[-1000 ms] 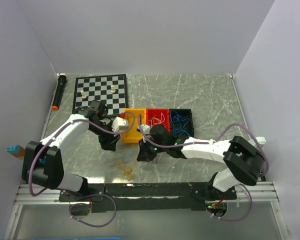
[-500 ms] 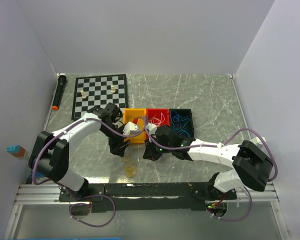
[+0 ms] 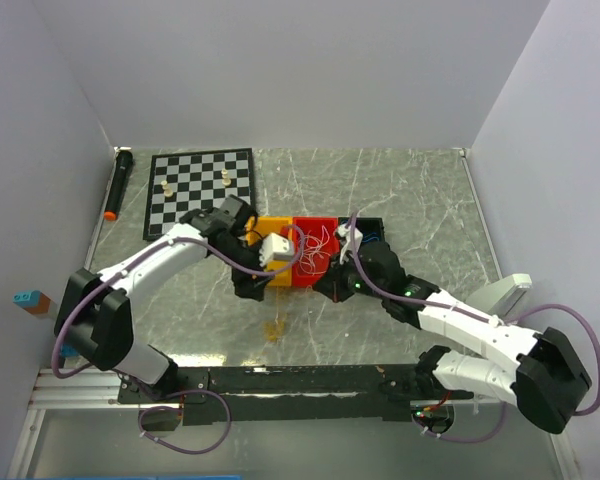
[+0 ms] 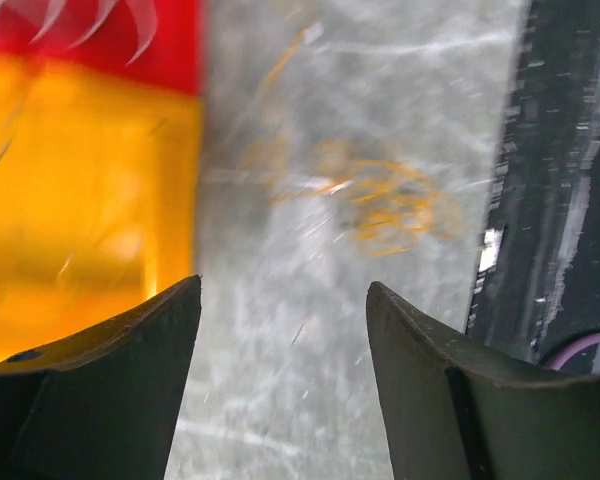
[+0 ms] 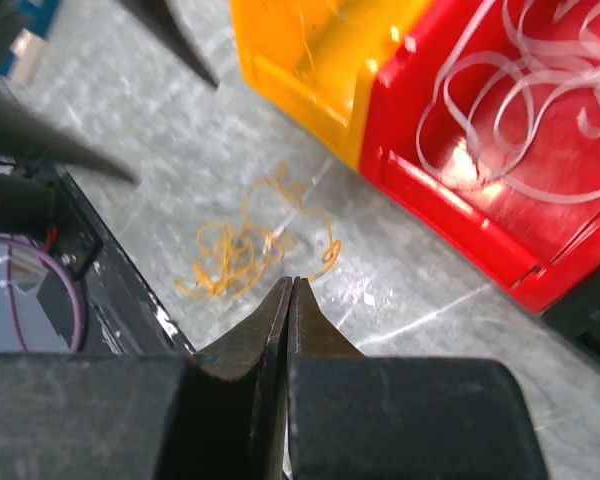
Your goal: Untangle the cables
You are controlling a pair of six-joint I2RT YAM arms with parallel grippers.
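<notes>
A yellow-tan cable (image 3: 275, 328) lies in a loose curly heap on the marble table, seen too in the right wrist view (image 5: 238, 256) and, blurred, in the left wrist view (image 4: 385, 200). White cables (image 5: 540, 90) fill the red bin (image 3: 302, 272). The blue cable (image 3: 372, 232) shows in the black bin behind my right arm. My left gripper (image 4: 280, 300) hangs open over bare table beside the yellow bin (image 4: 70, 210), nothing between its fingers. My right gripper (image 5: 292, 285) is shut, its tip well above the table, to the right of the yellow-tan cable, with nothing seen between the jaws.
A chessboard (image 3: 200, 180) with a few pieces lies at the back left. A black marker (image 3: 117, 185) with an orange tip lies along the left wall. The yellow bin (image 3: 270, 228) touches the red bin's left side. A black rail (image 3: 310, 380) runs along the near edge.
Both arms have swung to the right: the left gripper now sits at the yellow bin's front, the right one before the red bin. The yellow-tan cable has shifted slightly right.
</notes>
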